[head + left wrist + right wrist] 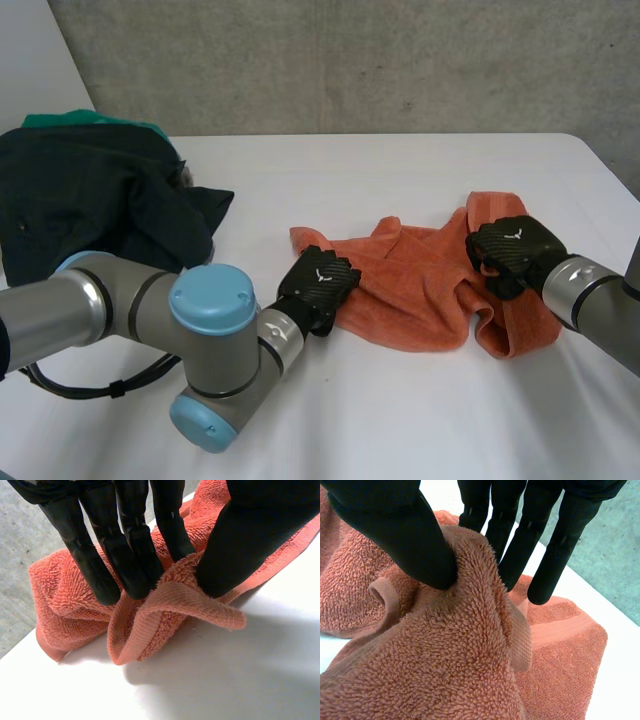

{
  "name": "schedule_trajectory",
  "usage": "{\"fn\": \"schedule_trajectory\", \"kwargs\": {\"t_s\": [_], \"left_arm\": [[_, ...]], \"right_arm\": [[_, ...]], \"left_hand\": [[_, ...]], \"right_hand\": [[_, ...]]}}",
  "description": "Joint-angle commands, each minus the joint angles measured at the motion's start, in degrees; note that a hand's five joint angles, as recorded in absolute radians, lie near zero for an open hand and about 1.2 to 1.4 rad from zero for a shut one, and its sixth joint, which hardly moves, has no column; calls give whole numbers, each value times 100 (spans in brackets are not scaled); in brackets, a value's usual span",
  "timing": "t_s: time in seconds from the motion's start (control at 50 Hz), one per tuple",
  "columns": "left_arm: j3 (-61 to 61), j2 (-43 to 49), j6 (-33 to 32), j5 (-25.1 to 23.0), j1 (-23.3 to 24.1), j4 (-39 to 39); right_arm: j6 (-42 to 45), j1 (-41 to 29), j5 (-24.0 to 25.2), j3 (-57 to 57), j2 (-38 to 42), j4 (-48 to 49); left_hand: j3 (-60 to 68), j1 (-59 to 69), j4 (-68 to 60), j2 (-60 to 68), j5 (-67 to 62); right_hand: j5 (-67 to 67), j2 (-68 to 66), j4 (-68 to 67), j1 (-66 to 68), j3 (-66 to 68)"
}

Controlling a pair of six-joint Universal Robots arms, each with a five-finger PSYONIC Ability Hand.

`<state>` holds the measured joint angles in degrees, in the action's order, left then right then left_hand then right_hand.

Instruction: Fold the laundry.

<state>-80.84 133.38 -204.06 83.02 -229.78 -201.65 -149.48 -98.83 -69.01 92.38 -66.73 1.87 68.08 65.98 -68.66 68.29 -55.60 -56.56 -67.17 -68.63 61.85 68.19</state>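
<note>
Nearest, the left arm (205, 330) bends across the table (400, 165), with the left hand (318, 285) set on the left edge of the towel (420, 290). That orange towel lies crumpled mid-table, between the two hands. In the left wrist view, fingers (135, 555) and thumb (240, 545) pinch a raised fold of the hem, so the edge is gripped rather than merely pressed. The right hand (515, 250) sits at the towel's right end, where the cloth doubles over. Its thumb and fingers nip a ridge of pile between them. With one hold at each end, the hands look placed to lift and spread the towel flat before folding, which I judge barely begun. Dark clothes (90, 200) and a green cloth (90, 122) lie heaped at the table's far left, well apart.
</note>
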Motion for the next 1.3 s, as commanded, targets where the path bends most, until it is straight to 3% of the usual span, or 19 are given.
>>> {"fn": "schedule_trajectory", "kwargs": {"t_s": [0.02,0.16,0.32,0.4,0.5,0.62,0.7,0.8,0.86,0.96,1.04,1.16,1.3], "left_arm": [[-247,-635,24,-92,-102,468],[-784,-2437,235,-110,-409,908],[-987,-4187,841,-338,-1261,1838],[-1004,-4233,894,-646,-1639,2489],[-1040,-3637,842,-839,-2026,3254],[-908,-2704,622,-866,-2071,3379],[-461,-2045,446,-796,-2018,3124],[837,-1684,647,-200,-2009,2449],[1455,-1745,876,144,-2062,2009],[2456,-1956,1368,653,-2272,438],[2906,-1947,1553,672,-2308,109],[2916,-1833,1597,540,-2361,627],[1836,-1912,1668,312,-2484,733]], "right_arm": [[-11,4,19,-35,-261,-161],[-20,91,63,-509,-1253,-1223],[-134,627,450,-1432,-1694,-2260],[146,864,582,-1740,-1466,-2893],[1236,865,565,-1855,-1000,-3860],[1861,417,459,-1837,-288,-4354],[1467,171,336,-2135,151,-3722],[290,4,-147,-2847,380,-2230],[-598,30,-428,-3120,240,-736],[-1793,223,-788,-2928,-366,1760],[-2436,293,-982,-2611,-788,3387],[-2481,329,-676,-2523,-798,3268],[-2437,513,-201,-2470,-403,2486]], "left_hand": [[1192,1402,-1134,1171,-1440],[1192,1402,-1134,1171,-1440],[1192,1402,-1134,1171,-1440],[1192,1402,-1134,1171,-1440],[1192,1402,-1134,1171,-1440],[1192,1402,-1134,1171,-1440],[1192,1402,-1134,1171,-1440],[1192,1402,-1134,1171,-1440],[1192,1402,-1134,1171,-1440],[1192,1402,-1134,1171,-1440],[1192,1402,-1134,1171,-1440],[1192,1402,-1134,1171,-1440],[1192,1402,-1134,1171,-1440]], "right_hand": [[-1344,-1283,-1137,1815,1181],[-1344,-1283,-1137,1815,1181],[-1344,-1283,-1137,1815,1181],[-1344,-1283,-1137,1815,1181],[-1344,-1283,-1137,1815,1181],[-1344,-1283,-1137,1815,1181],[-1344,-1283,-1137,1815,1181],[-1344,-1283,-1137,1815,1181],[-1344,-1283,-1137,1815,1181],[-1344,-1283,-1137,1815,1181],[-1344,-1283,-1137,1815,1181],[-1344,-1283,-1137,1815,1181],[-1344,-1283,-1137,1815,1181]]}}
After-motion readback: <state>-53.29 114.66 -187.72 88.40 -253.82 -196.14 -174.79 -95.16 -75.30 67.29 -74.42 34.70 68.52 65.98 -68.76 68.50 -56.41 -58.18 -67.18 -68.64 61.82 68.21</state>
